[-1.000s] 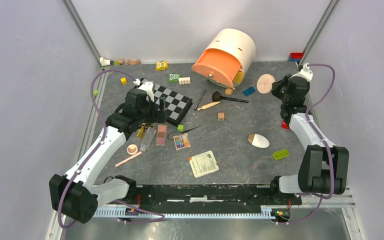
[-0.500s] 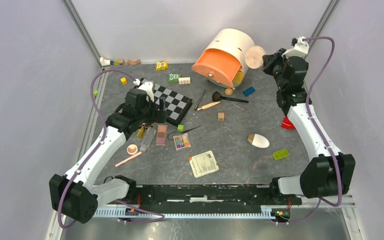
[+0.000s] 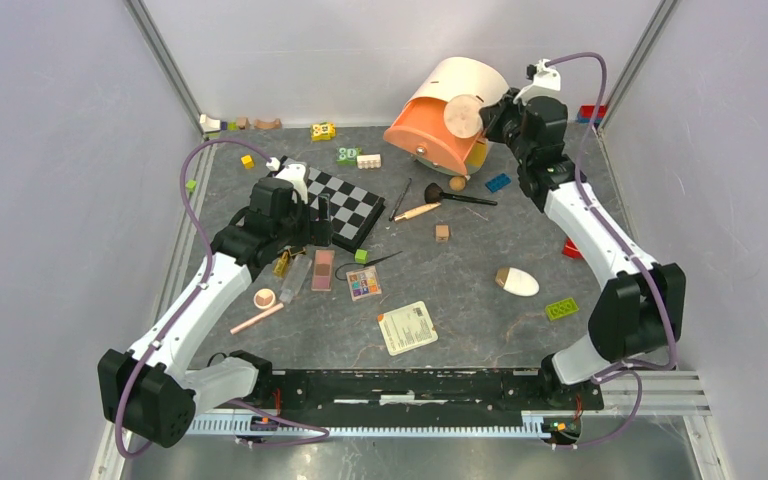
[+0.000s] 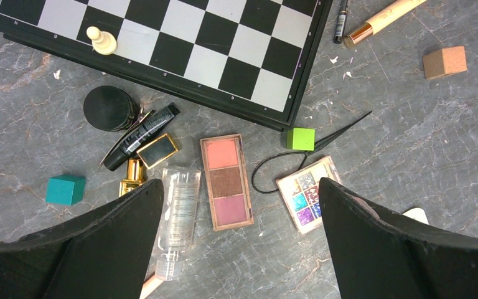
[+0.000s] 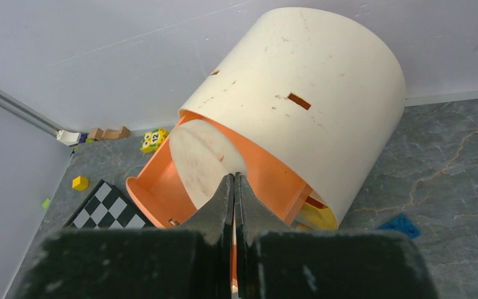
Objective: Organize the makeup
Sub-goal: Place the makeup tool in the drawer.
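Top external view: a round beige disc (image 3: 463,115) is off the table at about 1 o'clock, pinched by its edge in the right gripper (image 3: 487,118), whose fingers are pressed together on it. From the right wrist, the disc (image 5: 202,159) stands upright in front of the open orange drawer (image 5: 155,187) of a cream cylinder (image 5: 311,93) lying tilted on its side; whether disc and drawer touch cannot be told. The rest of the makeup lies on the grey table (image 3: 480,320). A black brush (image 3: 457,193) and a wooden-handled brush (image 3: 417,211) lie just at 6 o'clock of the cylinder, and a white egg-shaped sponge (image 3: 516,281) lies at 4 o'clock of the table's middle. At 9 o'clock the left gripper (image 4: 239,182) hovers with its jaws spread wide, holding nothing. Below it lie a pink palette (image 4: 226,182), a multicolour palette (image 4: 307,194) at its 3 o'clock, a clear tube (image 4: 177,221) at its 9 o'clock and a black mascara (image 4: 143,134) at its 10 o'clock. A chessboard (image 4: 180,43) lies at their 12 o'clock. A peach compact (image 3: 264,297) and a pink pencil (image 3: 257,319) lie at 7 o'clock of that group.
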You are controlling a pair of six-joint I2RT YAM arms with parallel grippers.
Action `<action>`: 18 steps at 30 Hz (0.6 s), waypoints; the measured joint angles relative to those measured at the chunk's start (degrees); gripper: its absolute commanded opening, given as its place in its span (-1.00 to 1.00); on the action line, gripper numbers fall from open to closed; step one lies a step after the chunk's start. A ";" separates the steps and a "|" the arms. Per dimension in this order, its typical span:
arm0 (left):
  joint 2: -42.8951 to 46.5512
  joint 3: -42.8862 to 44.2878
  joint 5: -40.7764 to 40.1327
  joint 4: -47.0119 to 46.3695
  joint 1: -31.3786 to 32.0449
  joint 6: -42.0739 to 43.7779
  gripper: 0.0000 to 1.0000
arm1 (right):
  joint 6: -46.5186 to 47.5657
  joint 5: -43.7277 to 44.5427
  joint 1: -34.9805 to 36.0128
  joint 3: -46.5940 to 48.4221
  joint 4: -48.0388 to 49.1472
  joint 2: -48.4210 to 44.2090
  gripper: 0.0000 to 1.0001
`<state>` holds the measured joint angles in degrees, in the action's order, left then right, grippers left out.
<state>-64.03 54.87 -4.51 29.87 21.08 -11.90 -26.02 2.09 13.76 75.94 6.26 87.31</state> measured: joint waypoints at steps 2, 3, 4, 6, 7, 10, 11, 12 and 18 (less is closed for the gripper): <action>0.00 0.00 0.00 0.00 0.00 0.00 1.00 | 0.20 0.39 0.44 0.74 -0.07 1.18 -1.00; 0.00 0.00 0.02 0.00 0.00 0.00 1.00 | 0.37 0.61 0.70 1.16 -0.07 1.79 -1.00; 0.00 0.00 0.02 0.00 0.00 0.00 1.00 | 0.42 0.83 0.92 1.51 -0.13 2.32 -1.00; 0.00 0.00 0.02 -0.02 0.00 0.00 1.00 | 0.46 1.22 1.31 2.27 -0.13 3.34 -1.00; 0.00 0.00 0.02 0.00 0.00 0.00 1.00 | 0.46 1.44 1.57 2.73 -0.15 3.93 -1.00; 0.00 0.00 0.02 -0.02 0.00 0.00 1.00 | 0.44 2.05 2.29 3.74 -0.09 5.49 -1.00; 0.00 0.00 0.02 0.00 0.00 0.00 1.00 | 0.44 2.25 2.64 4.04 -0.09 6.12 -1.00; 0.00 0.00 0.02 0.00 0.00 0.00 1.00 | 0.46 2.47 2.84 4.28 -0.09 6.51 -1.00; 0.00 0.00 0.07 0.00 0.00 0.00 1.00 | 0.42 3.17 4.31 5.81 0.04 9.64 -1.00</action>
<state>-64.03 54.87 -4.45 29.87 21.08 -11.90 -25.61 5.26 18.06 81.76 6.31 96.95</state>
